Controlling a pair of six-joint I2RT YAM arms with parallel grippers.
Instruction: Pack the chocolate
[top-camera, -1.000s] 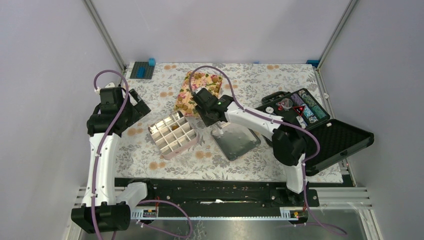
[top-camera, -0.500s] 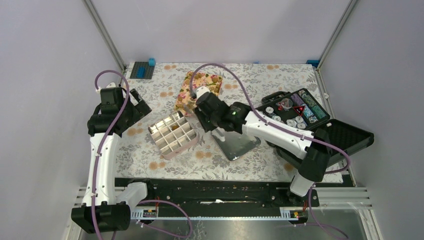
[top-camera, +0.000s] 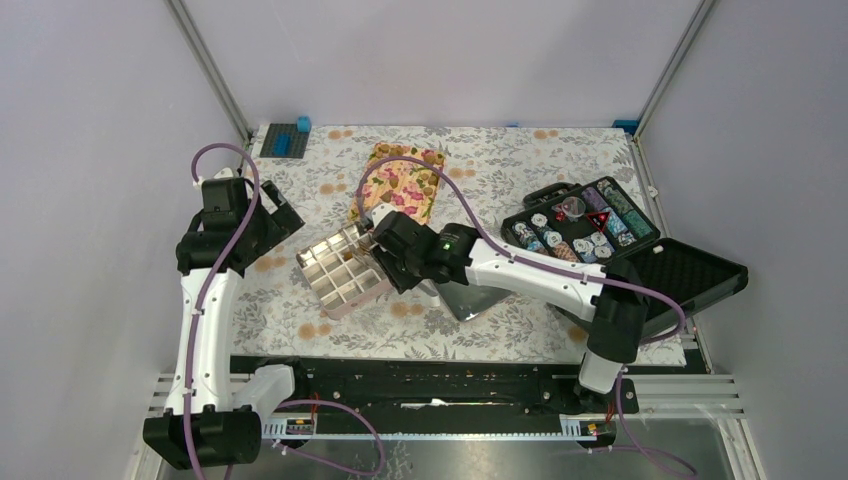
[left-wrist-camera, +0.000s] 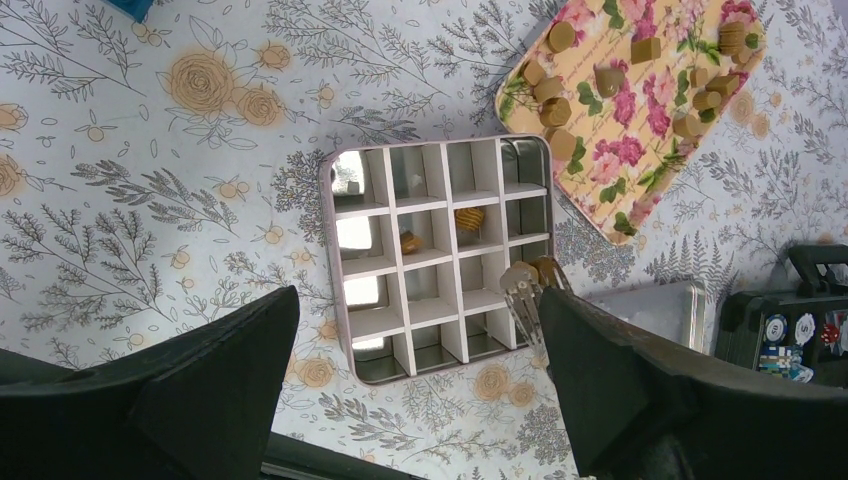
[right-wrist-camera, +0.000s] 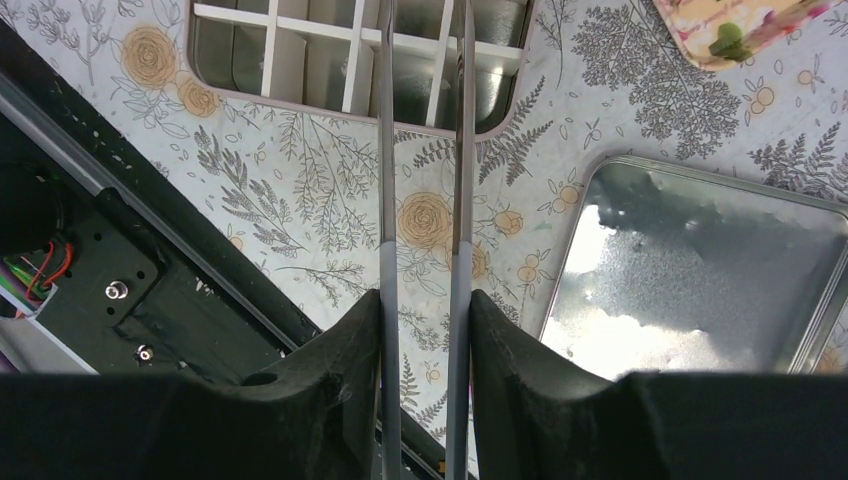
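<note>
My right gripper (top-camera: 392, 256) is shut on metal tongs (right-wrist-camera: 387, 200), whose tips reach over the divided tin (top-camera: 318, 262). In the left wrist view a golden-brown chocolate (left-wrist-camera: 546, 270) sits at the tong tips (left-wrist-camera: 520, 282), above the tin's right-hand column. Two chocolates (left-wrist-camera: 469, 216) lie in middle cells of the tin (left-wrist-camera: 330, 260). Several more chocolates (left-wrist-camera: 555, 110) lie on the pink-flowered tray (left-wrist-camera: 640, 150), also visible in the top view (top-camera: 400, 185). My left gripper (top-camera: 265, 215) is open and empty, held high left of the tin, roughly level with the tin's back half.
The tin's lid (top-camera: 475, 295) lies right of the tin, and shows in the right wrist view (right-wrist-camera: 700, 270). An open black case of striped chips (top-camera: 580, 225) stands at the right. A blue block (top-camera: 285, 138) sits at the back left. The black base rail (right-wrist-camera: 120, 260) runs along the near edge.
My right arm has swung from the flowered tray leftward and nearer, bringing the tongs over the divided tin. The left arm has not moved.
</note>
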